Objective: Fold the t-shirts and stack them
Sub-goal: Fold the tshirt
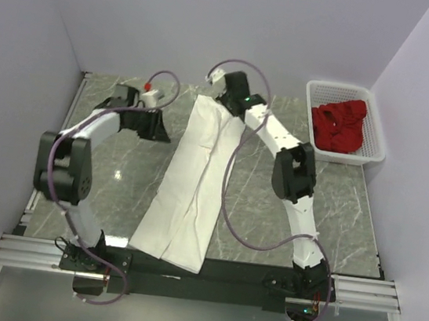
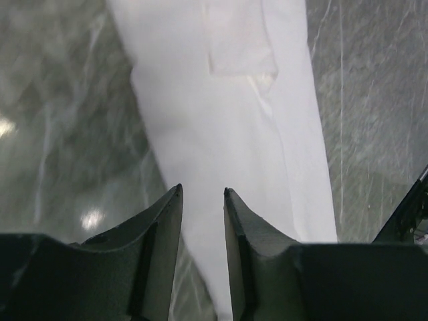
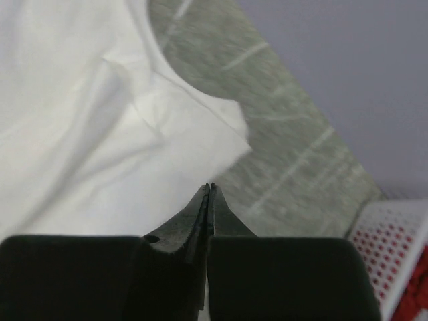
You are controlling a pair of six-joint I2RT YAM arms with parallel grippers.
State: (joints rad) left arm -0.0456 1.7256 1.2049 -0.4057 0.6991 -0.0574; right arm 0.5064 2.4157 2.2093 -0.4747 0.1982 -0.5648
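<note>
The white t-shirt (image 1: 191, 189) lies on the marble table as a long narrow strip, running from the far middle to the near edge. It also shows in the left wrist view (image 2: 227, 134) and the right wrist view (image 3: 87, 134). My right gripper (image 1: 221, 96) is shut at the strip's far end. Its tips (image 3: 210, 185) move well above the table, and I cannot tell whether any cloth is pinched. My left gripper (image 1: 159, 128) hovers open beside the strip's left edge, with nothing between its fingers (image 2: 202, 190). The red t-shirt (image 1: 339, 127) lies crumpled in the basket.
A white slotted basket (image 1: 346, 88) stands at the far right corner, and its rim shows in the right wrist view (image 3: 388, 254). Grey walls close in the table on the left, back and right. The shirt's near end overhangs the dark front edge (image 1: 232, 270).
</note>
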